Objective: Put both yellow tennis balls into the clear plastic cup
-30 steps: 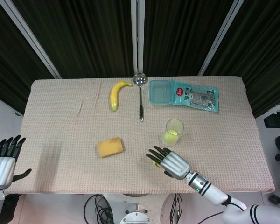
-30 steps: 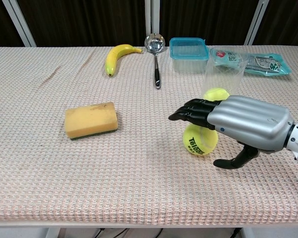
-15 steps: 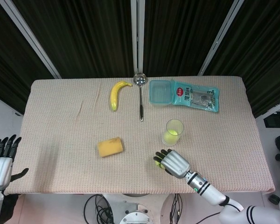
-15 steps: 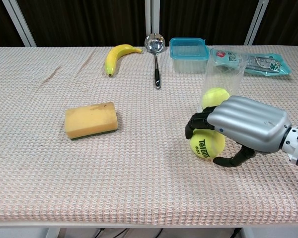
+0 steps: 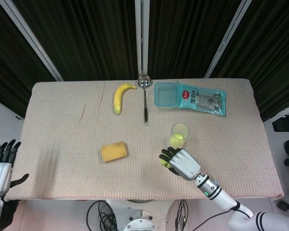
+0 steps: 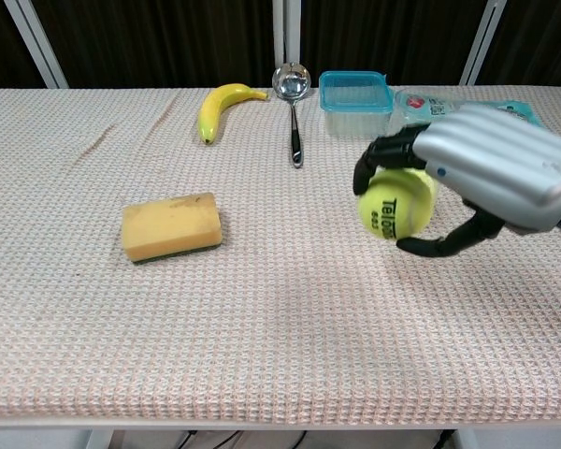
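My right hand (image 6: 491,166) grips a yellow tennis ball (image 6: 395,206) and holds it lifted off the cloth, fingers over its top and thumb under it. In the head view the right hand (image 5: 181,162) sits just in front of the clear plastic cup (image 5: 179,134), which stands upright with the other yellow tennis ball (image 5: 177,141) inside. In the chest view the hand and the held ball hide most of the cup. My left hand (image 5: 1,164) hangs off the table's left front corner, fingers apart and holding nothing.
A yellow sponge (image 6: 171,225) lies left of centre. At the back are a banana (image 6: 222,105), a metal ladle (image 6: 294,103), a blue-lidded container (image 6: 355,92) and a teal snack bag (image 5: 204,100) behind the cup.
The right hand closed around the ball on the cloth, then lifted it up and back toward the cup. The left hand has barely moved.
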### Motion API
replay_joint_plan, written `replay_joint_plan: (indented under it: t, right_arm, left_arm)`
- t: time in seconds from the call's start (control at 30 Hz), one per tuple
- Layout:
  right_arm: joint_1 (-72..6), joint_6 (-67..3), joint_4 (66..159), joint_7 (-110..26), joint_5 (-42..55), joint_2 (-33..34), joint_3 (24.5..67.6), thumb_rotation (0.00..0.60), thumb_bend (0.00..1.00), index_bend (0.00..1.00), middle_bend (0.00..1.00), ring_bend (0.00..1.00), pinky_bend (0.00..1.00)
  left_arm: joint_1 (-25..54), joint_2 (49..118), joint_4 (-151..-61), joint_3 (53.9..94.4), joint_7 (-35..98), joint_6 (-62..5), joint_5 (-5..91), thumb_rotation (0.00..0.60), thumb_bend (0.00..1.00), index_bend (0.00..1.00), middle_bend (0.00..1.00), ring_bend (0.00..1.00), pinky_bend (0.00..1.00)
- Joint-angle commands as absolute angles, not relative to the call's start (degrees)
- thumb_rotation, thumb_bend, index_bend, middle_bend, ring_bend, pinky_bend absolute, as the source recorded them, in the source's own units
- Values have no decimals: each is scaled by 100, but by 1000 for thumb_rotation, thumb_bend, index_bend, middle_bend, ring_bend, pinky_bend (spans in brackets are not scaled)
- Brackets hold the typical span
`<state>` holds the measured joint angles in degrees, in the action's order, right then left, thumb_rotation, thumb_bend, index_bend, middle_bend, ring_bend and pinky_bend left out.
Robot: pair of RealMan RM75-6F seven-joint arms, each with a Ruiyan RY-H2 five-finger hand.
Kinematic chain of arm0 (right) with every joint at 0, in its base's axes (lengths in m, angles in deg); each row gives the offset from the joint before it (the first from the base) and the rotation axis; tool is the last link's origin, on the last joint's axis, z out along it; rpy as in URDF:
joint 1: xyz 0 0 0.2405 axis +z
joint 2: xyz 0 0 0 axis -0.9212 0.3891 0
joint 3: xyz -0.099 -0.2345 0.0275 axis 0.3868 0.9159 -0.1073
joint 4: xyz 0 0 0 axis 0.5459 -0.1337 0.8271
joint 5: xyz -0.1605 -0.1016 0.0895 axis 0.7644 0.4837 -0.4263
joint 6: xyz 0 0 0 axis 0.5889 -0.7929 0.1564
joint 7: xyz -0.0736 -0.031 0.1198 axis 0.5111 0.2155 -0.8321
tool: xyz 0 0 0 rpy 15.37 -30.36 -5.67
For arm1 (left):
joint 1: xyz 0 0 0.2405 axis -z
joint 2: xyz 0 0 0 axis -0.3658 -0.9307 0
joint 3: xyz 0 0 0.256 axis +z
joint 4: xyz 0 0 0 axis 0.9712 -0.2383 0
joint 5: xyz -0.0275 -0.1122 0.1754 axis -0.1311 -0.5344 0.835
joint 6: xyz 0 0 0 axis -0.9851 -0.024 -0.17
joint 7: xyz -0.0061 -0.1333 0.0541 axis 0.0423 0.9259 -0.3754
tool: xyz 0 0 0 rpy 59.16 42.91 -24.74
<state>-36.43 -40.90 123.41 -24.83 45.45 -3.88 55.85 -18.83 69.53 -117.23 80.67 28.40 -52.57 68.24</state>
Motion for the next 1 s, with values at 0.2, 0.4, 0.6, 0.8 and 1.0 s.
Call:
replay_joint_plan:
  t: [0.2, 0.4, 0.6, 0.8, 1.0]
  right_arm:
    - [-3615, -4591, 12936, -2522, 4329, 179, 4867, 600, 299, 760, 608, 584, 756]
    - [-3672, -4676, 12617, -2605, 3891, 188, 4608, 600, 296, 742, 583, 581, 738]
    - [-3684, -4542, 12344, -2797, 3659, 127, 4635, 600, 277, 676, 508, 491, 659]
    - [-3562, -3837, 12602, -3092, 3161, 359, 4670, 600, 116, 93, 166, 158, 334]
    - [-3502, -3869, 12560, -3256, 3167, 345, 4613, 600, 34, 0, 50, 11, 215]
  left_arm:
    - [-1836, 6911, -11803, 8063, 2754, -5239, 6895, 600, 0, 0, 0, 0, 0]
    - [-1810, 6891, -11840, 8061, 2707, -5203, 6903, 600, 0, 0, 0, 0, 0]
    - [-1765, 6918, -11801, 8053, 2679, -5077, 6834, 600, 0, 0, 0, 0, 0]
    - [-1736, 6884, -11864, 8040, 2616, -5067, 6845, 600, 0, 0, 0, 0, 0]
    - [-1726, 6859, -11909, 8045, 2587, -5045, 6837, 600, 0, 0, 0, 0, 0]
